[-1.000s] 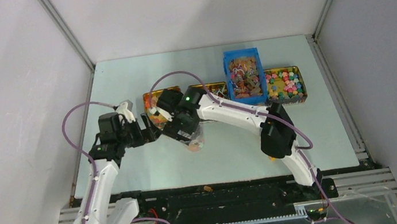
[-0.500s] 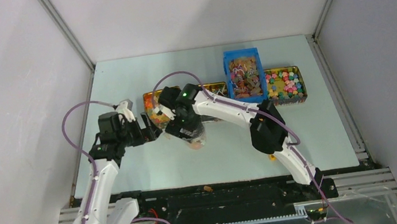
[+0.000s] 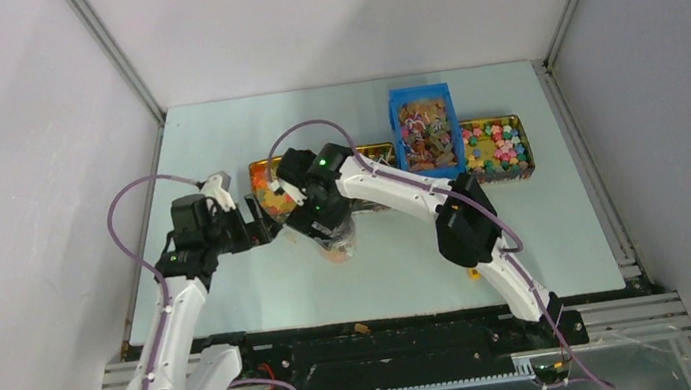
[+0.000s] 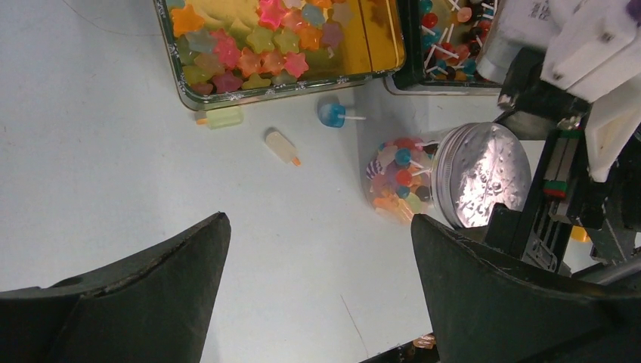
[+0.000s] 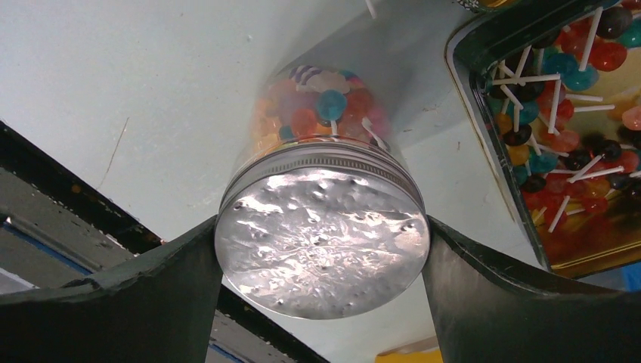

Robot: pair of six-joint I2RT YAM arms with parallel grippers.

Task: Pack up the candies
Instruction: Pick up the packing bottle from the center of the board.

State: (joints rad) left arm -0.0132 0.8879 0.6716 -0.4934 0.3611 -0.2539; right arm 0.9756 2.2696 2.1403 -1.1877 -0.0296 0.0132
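Pale blue tabletop (image 4: 91, 151), white-walled cell: multicoloured candies (image 5: 325, 113) packed a clear jar (image 5: 276, 113), its round silver lid (image 5: 321, 249) clamped between the right gripper (image 5: 321, 227) fingers, a tin of white-stick lollipops (image 5: 493, 155) just beyond. The left gripper (image 4: 319, 219) gaped wide and empty, loose sweets (image 4: 281, 146) and a gold tin of star jellies (image 4: 287, 83) ahead.

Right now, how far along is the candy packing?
Looks done: the jar is filled with candies and the silver lid sits on it. In hand: the right gripper clasps that lid by its sides; the left gripper hangs open and empty. Left: a blue lollipop, a green piece and a cream piece lie loose on the table beside the star-candy tin; whether the lid is tight I cannot tell.
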